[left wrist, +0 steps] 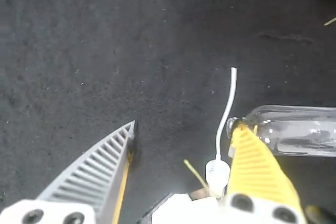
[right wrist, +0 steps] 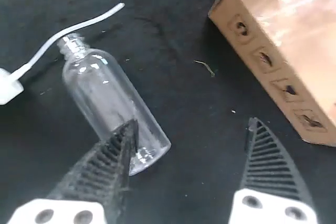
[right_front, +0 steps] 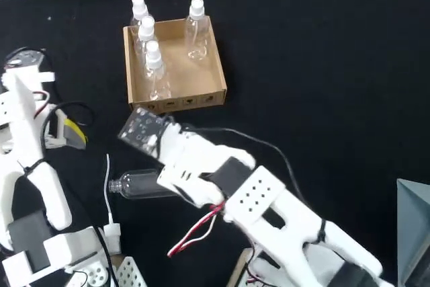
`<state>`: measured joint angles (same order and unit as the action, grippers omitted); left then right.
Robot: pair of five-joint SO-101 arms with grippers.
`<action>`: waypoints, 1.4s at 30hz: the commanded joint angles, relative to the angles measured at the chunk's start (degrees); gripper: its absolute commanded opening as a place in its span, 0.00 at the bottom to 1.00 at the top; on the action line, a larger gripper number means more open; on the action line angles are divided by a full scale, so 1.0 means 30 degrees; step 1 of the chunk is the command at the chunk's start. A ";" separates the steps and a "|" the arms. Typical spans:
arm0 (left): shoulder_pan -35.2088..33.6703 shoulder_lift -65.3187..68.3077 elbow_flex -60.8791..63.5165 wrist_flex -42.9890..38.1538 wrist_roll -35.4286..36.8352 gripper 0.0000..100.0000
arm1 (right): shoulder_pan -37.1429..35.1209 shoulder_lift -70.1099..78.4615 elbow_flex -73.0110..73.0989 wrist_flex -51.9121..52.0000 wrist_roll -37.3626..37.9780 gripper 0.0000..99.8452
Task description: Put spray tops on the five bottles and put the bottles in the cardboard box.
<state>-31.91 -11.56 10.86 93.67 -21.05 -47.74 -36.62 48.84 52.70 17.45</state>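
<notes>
The cardboard box [right_front: 209, 65] stands at the back of the black table and holds several clear bottles with white spray tops, such as one bottle [right_front: 196, 28] on its right side. One uncapped clear bottle [right_front: 138, 185] [right wrist: 105, 98] [left wrist: 294, 129] lies on its side nearer the front. A loose spray top [right_front: 111, 232] [left wrist: 217, 171] with its long white tube lies just left of the bottle's neck. My right gripper [right wrist: 191, 124] hangs open between the lying bottle and the box [right wrist: 283, 40], one finger [right wrist: 113, 156] beside the bottle's base. My left gripper [left wrist: 184, 127] is open above bare cloth, its yellow finger [left wrist: 252, 161] over the bottle's neck.
My right arm [right_front: 255, 196] stretches from the front right across the table's middle. The left arm [right_front: 27, 146] stands at the left edge. Red and white cables [right_front: 195, 233] trail near the front. A grey object [right_front: 413, 223] sits at the right edge.
</notes>
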 commanded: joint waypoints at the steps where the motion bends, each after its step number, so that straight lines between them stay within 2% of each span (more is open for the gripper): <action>1: -0.0894 -0.0674 -0.0249 -0.0293 0.0000 0.26 | -0.0645 0.0952 -0.1744 -0.0059 0.0586 0.28; 6: -0.1802 -0.0674 -0.0190 -0.0703 0.0029 0.26 | -0.1319 0.2769 -0.2945 0.0029 0.0762 0.28; 16: -0.4410 -0.0703 0.2593 -0.3985 0.0029 0.27 | -0.2637 0.5407 -0.4967 0.0264 0.1465 0.28; 33: -0.8220 -0.0674 0.2857 -0.4982 0.0000 0.27 | -0.3956 1.2088 -1.2059 0.3897 0.2520 0.28; 42: -0.8835 -0.0674 0.2857 -0.4952 -0.0733 0.27 | -0.4659 1.4403 -1.3465 0.4806 0.3692 0.28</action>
<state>-57.85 -11.56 20.00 79.34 -21.05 -59.69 6.29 12.88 65.98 27.65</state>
